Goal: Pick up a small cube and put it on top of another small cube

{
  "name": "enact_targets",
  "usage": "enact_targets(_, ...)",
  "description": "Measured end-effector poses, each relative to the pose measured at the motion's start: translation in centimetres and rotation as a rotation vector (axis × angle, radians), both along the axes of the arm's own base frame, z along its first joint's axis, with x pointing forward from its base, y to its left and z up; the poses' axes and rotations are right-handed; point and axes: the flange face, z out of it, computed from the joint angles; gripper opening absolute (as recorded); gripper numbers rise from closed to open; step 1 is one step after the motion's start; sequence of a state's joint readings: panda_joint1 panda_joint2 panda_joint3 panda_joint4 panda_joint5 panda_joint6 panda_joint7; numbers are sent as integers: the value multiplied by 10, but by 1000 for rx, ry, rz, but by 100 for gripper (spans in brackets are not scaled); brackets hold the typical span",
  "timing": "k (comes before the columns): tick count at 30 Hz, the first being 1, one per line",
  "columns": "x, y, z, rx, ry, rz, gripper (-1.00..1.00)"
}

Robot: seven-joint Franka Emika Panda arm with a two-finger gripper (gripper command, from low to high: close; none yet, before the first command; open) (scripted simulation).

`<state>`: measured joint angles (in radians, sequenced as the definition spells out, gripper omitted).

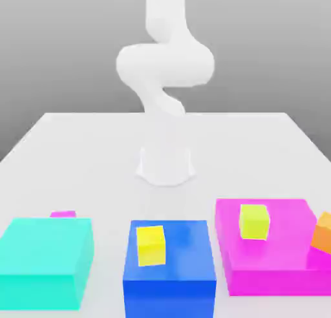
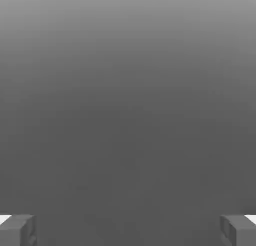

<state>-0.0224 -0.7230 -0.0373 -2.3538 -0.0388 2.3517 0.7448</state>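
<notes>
Grey backdrop sits behind a pale tabletop [image 1: 77,148], where we see the white arm [image 1: 165,64] rising from its base at the centre. In the hand view our tool [image 2: 128,230] stands spread wide, its two fingertips [image 2: 17,230] far apart with nothing between them.

From the arm's base in the exterior view, the small magenta cube [image 1: 63,214] lies at about 8 o'clock, peeking out just behind the big cyan block [image 1: 45,258]. The yellow cube [image 1: 150,245] rests on the blue block [image 1: 169,262] at 6 o'clock. A lime cube [image 1: 254,221] sits on the large magenta block [image 1: 271,245] at 5 o'clock, with an orange cube [image 1: 323,231] at that block's far edge.

We judge nothing started yet. Our risks: the cyan block crowds the magenta cube, so a finger may strike it on descent; we could mistake lime for yellow; and a careless release might slide off the yellow cube's small top.
</notes>
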Motion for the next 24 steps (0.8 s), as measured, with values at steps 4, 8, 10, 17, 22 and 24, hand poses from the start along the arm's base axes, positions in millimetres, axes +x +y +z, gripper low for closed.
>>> enact_targets(4, 35, -58, -99, -70, 159, -4, 0)
enact_targets(8, 39, -114, -199, -103, 316, 7, 0)
enact_targets(10, 29, -141, -249, -106, 394, 19, 0)
enact_targets(17, -53, -202, -412, -45, 645, 88, 0)
enact_targets(22, -93, -211, -482, -1, 717, 119, 0)
enact_targets(24, -94, -211, -501, -1, 721, 120, 0)
